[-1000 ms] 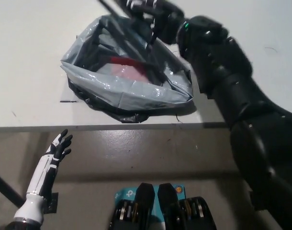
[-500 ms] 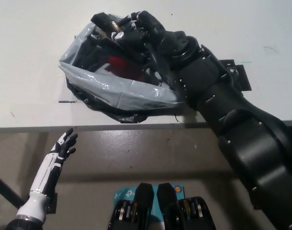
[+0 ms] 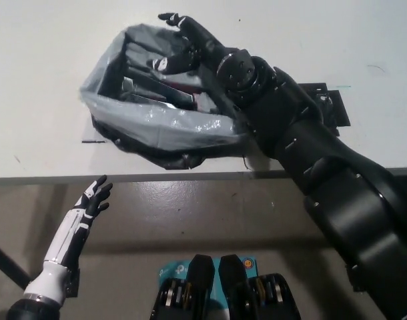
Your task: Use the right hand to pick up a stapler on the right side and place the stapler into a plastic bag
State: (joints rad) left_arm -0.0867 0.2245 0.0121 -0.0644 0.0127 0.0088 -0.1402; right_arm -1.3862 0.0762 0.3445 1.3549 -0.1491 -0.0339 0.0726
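Stapler point(image 3: 158, 95) lies in the plastic bag point(image 3: 157, 128) under the spread, empty right hand point(image 3: 188, 45). Pulling out, its fingers could snag the rim and tip the bag. Left hand point(image 3: 91, 200) rests open, well apart.

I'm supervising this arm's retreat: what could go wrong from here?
1. The right hand is open over the mouth of the plastic bag; pulling out, it could snag the rim and drag the bag.
2. The bag lies close to the near edge of the table, so a tug might pull it, with the stapler inside, off. The left hand rests open beside the table's near edge.
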